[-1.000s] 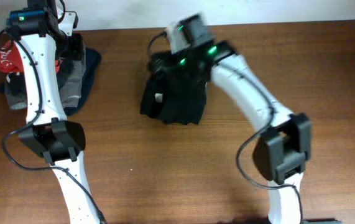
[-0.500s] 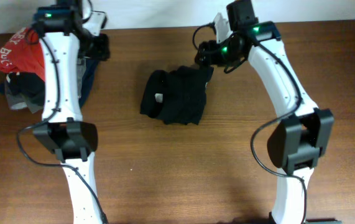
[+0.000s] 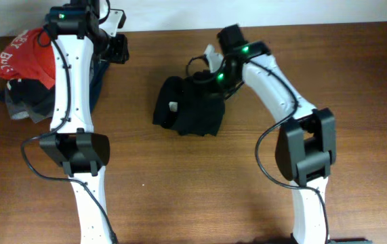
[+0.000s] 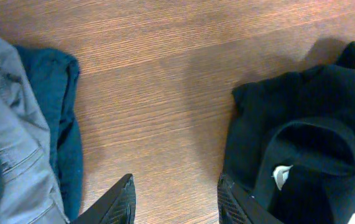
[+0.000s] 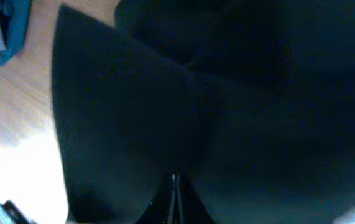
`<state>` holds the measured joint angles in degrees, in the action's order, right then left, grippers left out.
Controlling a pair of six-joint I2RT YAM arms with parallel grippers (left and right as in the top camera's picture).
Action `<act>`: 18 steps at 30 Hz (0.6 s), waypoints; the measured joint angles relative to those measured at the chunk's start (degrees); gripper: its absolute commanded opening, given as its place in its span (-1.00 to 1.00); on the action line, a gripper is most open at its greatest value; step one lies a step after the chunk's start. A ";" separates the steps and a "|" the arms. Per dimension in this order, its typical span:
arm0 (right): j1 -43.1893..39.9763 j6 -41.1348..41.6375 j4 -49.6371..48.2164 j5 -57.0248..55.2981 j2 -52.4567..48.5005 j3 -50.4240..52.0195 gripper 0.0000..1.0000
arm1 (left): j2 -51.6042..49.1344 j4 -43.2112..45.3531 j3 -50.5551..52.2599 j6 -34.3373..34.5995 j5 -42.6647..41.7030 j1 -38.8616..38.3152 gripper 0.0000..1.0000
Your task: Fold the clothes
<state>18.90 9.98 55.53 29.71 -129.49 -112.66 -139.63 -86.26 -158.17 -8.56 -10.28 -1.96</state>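
left tool (image 4: 176,188): spread, empty, above table (image 4: 165,74) | right tool (image 5: 174,188): clenched on black garment (image 3: 188,108)

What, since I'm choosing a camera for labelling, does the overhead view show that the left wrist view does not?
Only overhead: the red garment and the right tool at the upper right edge of the black garment. Only left wrist: the left tool seen open above bare table. Both: the black garment with its white label, and the grey garment overlapping the dark blue garment.
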 measured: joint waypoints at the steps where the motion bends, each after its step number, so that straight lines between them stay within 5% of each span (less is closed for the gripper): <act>1: 0.66 0.66 -1.66 0.07 0.00 1.20 -0.92 | 0.00 0.07 0.00 0.09 0.00 0.11 -0.15; 12: 5.79 12.35 -28.68 0.37 -2.56 8.48 -0.92 | 0.00 0.76 0.00 0.28 0.20 0.00 -0.15; 18: 6.01 14.01 -30.16 0.90 -2.91 8.63 -0.92 | 0.00 0.04 0.00 0.24 0.17 0.00 -0.15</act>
<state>24.91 23.99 25.36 30.61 -132.40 -104.03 -139.63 -86.21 -158.17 -8.32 -10.11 -1.96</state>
